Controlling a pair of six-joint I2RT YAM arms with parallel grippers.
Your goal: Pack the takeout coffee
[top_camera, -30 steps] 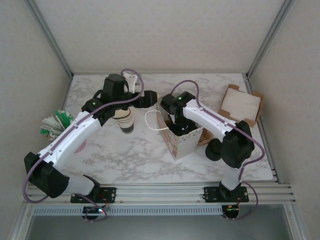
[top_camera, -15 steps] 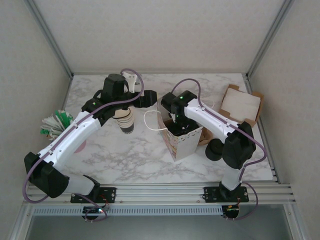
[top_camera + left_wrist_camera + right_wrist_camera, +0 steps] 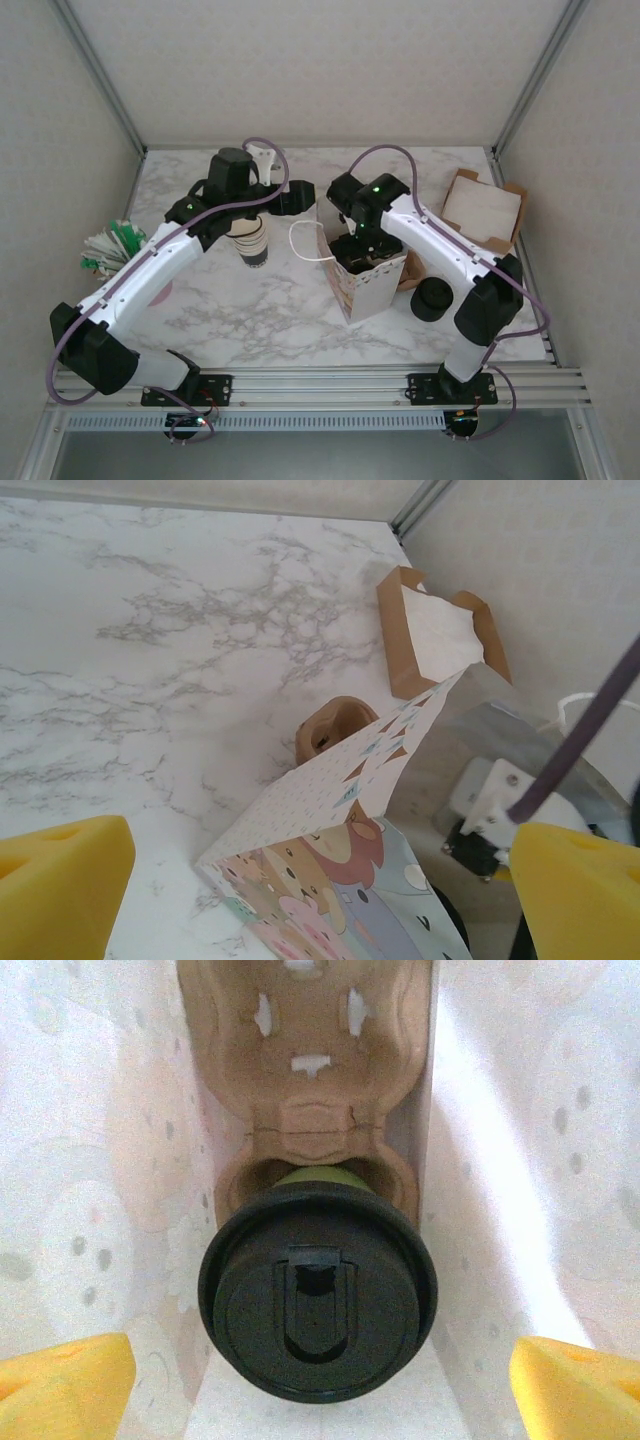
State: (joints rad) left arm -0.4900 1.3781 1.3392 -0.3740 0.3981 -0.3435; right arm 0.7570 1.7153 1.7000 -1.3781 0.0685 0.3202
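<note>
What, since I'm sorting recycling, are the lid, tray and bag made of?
Lid: likely plastic, black, smooth, faint sheen, moulded tab.
Tray: seemingly moulded pulp, brown, matte, rough, punched slots.
Bag: probably thin printed paper; pattern shows through its wall.

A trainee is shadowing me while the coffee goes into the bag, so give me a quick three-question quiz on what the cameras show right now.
1. True or false: the small dark-olive paper cup with the round black plastic lid lies tipped on its side.
2. What holds that cup? A) a brown moulded pulp carrier inside the patterned paper bag; B) a white plastic bowl; C) a wire rack.
3. In one word, is the right end effector open or shut?
Key: 1 false, it stands upright with its lid up. 2 A. 3 open, with its yellow fingertips clear of the lid on both sides.
</note>
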